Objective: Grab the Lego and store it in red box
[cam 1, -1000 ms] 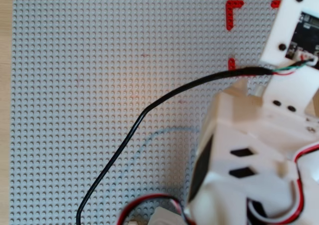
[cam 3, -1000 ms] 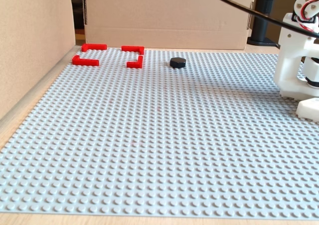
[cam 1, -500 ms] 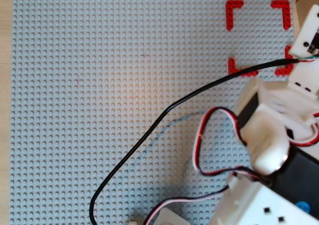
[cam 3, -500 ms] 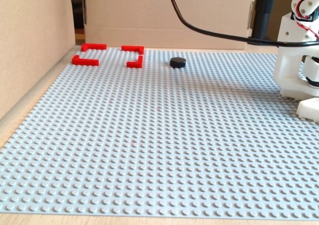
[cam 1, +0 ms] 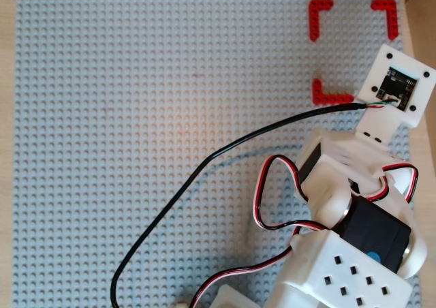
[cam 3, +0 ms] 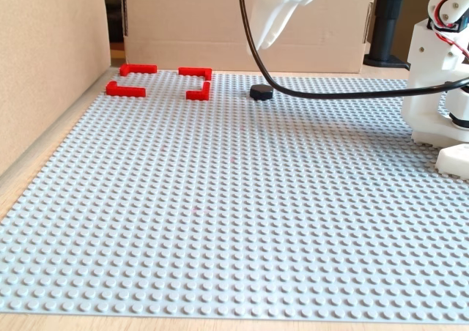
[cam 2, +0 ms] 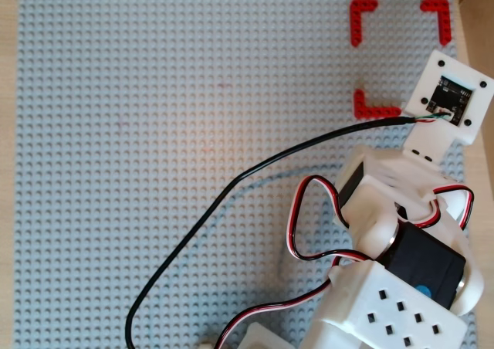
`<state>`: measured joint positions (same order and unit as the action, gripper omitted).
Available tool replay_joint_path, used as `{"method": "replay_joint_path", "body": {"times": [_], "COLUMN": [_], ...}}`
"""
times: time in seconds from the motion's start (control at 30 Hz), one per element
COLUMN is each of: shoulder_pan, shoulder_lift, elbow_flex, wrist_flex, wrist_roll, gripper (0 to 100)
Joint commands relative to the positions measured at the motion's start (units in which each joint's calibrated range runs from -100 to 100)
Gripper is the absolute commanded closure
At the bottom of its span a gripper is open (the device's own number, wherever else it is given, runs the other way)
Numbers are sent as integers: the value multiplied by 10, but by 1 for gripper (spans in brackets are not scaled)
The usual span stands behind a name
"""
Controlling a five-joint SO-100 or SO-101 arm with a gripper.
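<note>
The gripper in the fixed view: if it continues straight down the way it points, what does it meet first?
Probably the black Lego: the gripper points down just above it. Depth is unclear, so it could meet the grey baseplate beside it instead.

We see a grey studded baseplate [cam 3: 234, 199] covering the wooden desk [cam 3: 29, 181]; cardboard walls [cam 3: 44, 60] stand at left and far side, a black post [cam 3: 387, 23] far right.

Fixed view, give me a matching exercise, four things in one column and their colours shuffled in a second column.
Things:
1. Lego
2. red box
3. studded baseplate
4. fingers

Descriptions:
A. white
B. grey
C. black
D. red

Pairs: 1-C, 2-D, 3-B, 4-A
</note>
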<state>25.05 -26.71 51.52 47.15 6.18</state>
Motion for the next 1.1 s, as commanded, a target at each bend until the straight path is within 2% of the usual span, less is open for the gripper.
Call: {"method": "replay_joint_path", "body": {"times": [0.0,0.3,0.37,0.43,0.67,1.07], "shoulder_pan": [1,5,7,15,28,7], "shoulder_lift": [-2,-2,-2,-2,-9,0], "elbow_flex": [45,80,85,85,79,92], "wrist_flex": [-57,-91,-90,-90,-59,-94], "wrist_roll": [2,2,2,2,3,-2], "gripper": [85,85,80,78,78,78]}}
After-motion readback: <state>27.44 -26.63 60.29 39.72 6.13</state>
